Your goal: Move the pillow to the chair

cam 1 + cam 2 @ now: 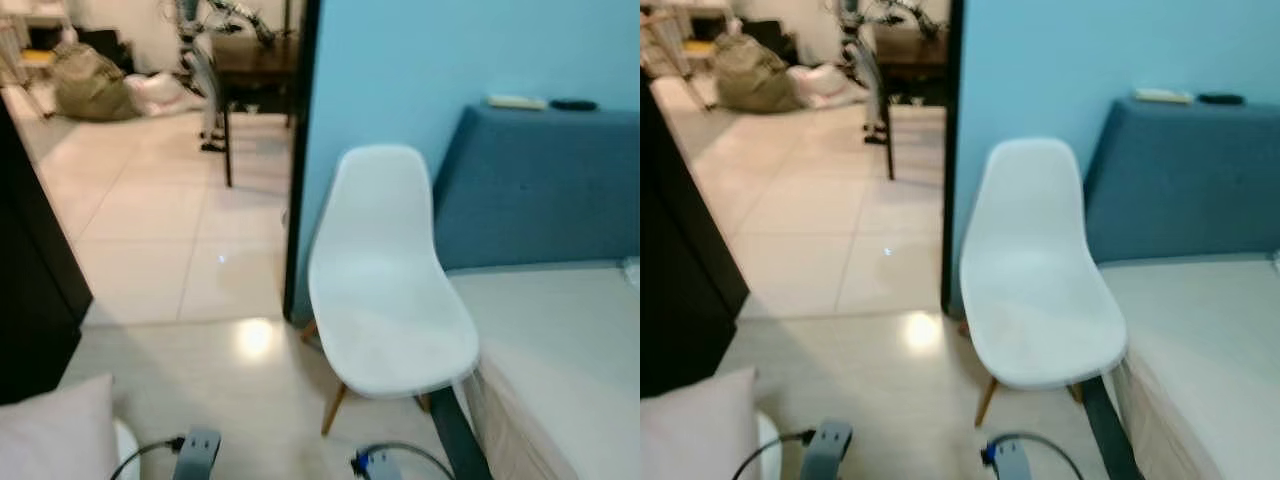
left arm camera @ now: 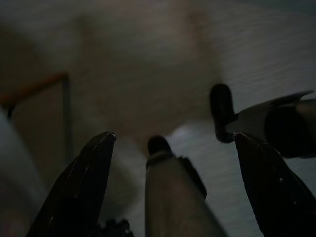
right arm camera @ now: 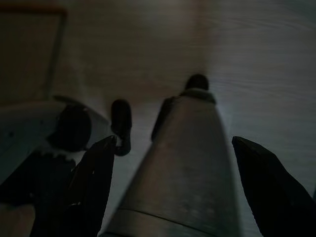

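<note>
Head views: a white moulded chair on pale wooden legs stands at the centre of the scene, its seat bare, its back toward a light-blue wall. At 3 o'clock of the chair, just beside it, lies a bed with a pale mattress and a blue upholstered headboard; two small items — one light, one dark, too blurred to identify — rest on the headboard's top edge.

The pillow, pale pink, sits at 8 o'clock in the head views, at the lower edge, well apart from the chair and not on it. What supports it cannot be told.

At 12 to 10 o'clock a doorway with a dark frame opens onto a tiled floor; a dark worktop and an olive bag stand in the far room. A glare spot marks the near floor.

Wrist views, both dim: the left claw hangs over the floor with its two black fingers spread wide — released, grasping nothing. The right claw is likewise spread and empty. Between each pair of fingers a silver leg of the robot and its dark foot appear against the wood-grain floor.
</note>
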Available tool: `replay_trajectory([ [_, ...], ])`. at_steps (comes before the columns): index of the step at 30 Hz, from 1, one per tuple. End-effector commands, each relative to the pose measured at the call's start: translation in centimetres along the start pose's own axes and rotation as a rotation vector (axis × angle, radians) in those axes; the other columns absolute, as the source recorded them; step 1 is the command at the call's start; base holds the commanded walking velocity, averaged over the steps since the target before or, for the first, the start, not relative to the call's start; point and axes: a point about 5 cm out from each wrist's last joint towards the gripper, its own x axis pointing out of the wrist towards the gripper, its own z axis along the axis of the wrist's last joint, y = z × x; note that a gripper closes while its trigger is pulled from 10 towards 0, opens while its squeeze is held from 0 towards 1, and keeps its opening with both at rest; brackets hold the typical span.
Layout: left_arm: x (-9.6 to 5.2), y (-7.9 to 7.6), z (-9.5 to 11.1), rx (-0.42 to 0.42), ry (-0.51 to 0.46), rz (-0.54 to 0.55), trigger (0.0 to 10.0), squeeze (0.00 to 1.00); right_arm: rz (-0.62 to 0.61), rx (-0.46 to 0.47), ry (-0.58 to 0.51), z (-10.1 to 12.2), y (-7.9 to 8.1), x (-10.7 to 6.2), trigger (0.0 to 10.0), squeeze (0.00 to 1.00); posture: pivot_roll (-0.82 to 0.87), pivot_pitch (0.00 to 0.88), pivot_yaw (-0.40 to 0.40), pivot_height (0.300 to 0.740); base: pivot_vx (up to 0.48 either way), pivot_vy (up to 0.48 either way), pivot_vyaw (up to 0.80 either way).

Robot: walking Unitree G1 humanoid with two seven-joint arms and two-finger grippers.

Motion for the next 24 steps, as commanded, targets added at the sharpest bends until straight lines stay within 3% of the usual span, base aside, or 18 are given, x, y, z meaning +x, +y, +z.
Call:
replay_trajectory([
  [1,0.1,-0.5,-0.1,0.009,0.012,-0.018,10.0,0.0,-0.014,-0.011,-0.001,0.1,-0.4,-0.1,10.0,0.0,0.1,0.0,-0.045,0.74,0.0,0.0,-0.73],
  [14,0.2,-1.0,0.2,0.012,0.006,-0.03,10.0,0.0,-0.025,-0.027,-0.002,0.1,-0.8,-0.2,10.0,0.0,0.08,0.0,-0.057,0.74,0.0,0.0,-0.73],
  [21,0.6,-1.6,2.1,-0.048,-0.047,-0.027,10.0,0.0,-0.056,-0.03,-0.013,0.7,-2.1,-0.5,10.0,0.0,0.06,0.0,-0.046,0.74,0.0,0.0,-0.73],
  [24,0.7,-3.6,1.8,0.066,-0.021,-0.117,10.0,0.0,-0.084,0.008,-0.045,1.5,-2.6,-0.7,10.0,0.0,0.02,0.0,0.001,0.74,0.0,0.0,-0.73],
])
